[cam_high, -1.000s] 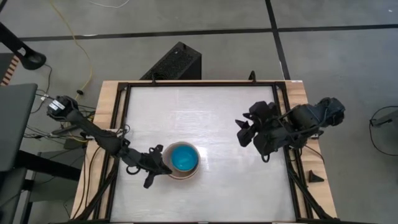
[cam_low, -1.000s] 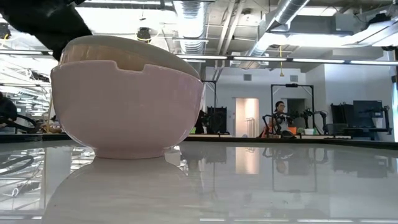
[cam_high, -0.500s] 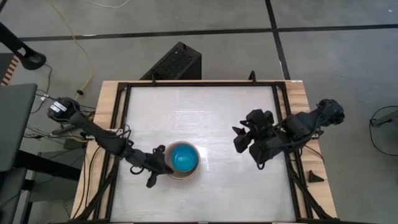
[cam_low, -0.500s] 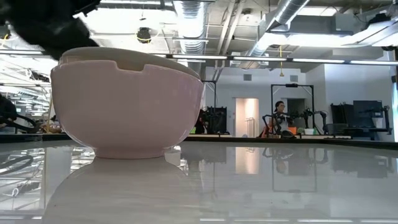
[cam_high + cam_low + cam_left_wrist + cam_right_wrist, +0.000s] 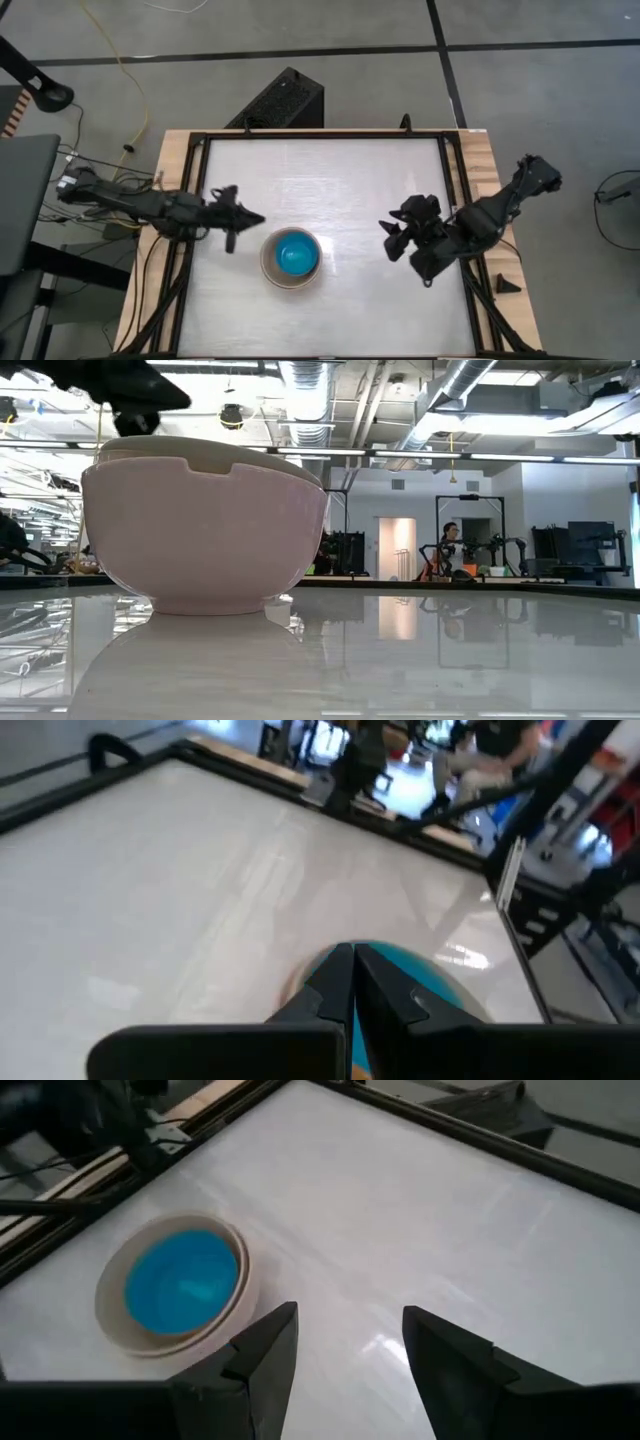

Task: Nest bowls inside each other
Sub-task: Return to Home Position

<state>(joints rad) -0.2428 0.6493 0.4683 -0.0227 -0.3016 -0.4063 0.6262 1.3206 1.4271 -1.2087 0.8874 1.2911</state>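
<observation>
1. The left gripper [image 5: 256,217] hangs over the left-centre of the table in the high view. Its two dark fingers [image 5: 325,990] are pressed together with nothing between them.
2. Just below and to the right of that gripper's tip in the high view sits the stack of nested round plastic bowls [image 5: 267,262], near the gripper but not touching it.
3. The right gripper [image 5: 391,238] hovers at the right-centre of the high view. Its fingers are spread apart and empty. It is well apart from the stack, which lies to its left. In the right wrist view the stack [image 5: 180,1288] lies at the left of the frame, beyond the parted fingers.
4. Innermost in the stack is the small blue bowl [image 5: 295,256]. In the low view, at the left of the frame, the large pink bowl [image 5: 200,540] is outermost, and the rim of a cream-white bowl [image 5: 220,450] rises above it.
5. The stack stands upright on the white tabletop [image 5: 330,170], at the lower centre of the high view.
</observation>
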